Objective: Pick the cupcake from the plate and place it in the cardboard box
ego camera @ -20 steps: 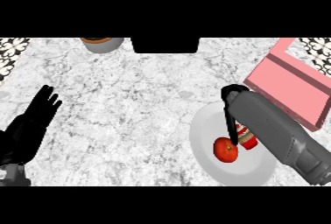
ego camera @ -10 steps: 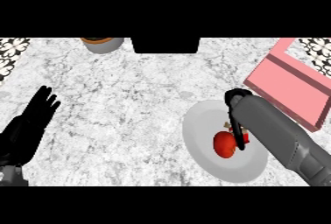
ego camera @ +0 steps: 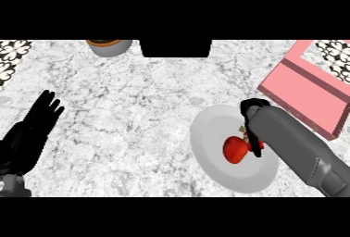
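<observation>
A red cupcake [ego camera: 234,149] lies on the white plate [ego camera: 210,132] at the right of the counter. My right hand [ego camera: 254,141] comes down onto the plate from under its grey forearm, and its black fingers curl against the cupcake's right side. The forearm hides most of the hand. The pink cardboard box [ego camera: 309,90] lies open beyond the plate, at the far right. My left hand [ego camera: 34,125] rests open at the left edge, fingers up, away from everything.
A grey pot [ego camera: 108,46] with a brown top stands at the back left. A dark block [ego camera: 175,47] sits at the back middle. Patterned tiles [ego camera: 12,55] show at both far corners.
The right forearm has drawn back a little toward me and the fingers have closed in on the cupcake. The cupcake sits slightly farther up the plate. The left hand has not moved.
</observation>
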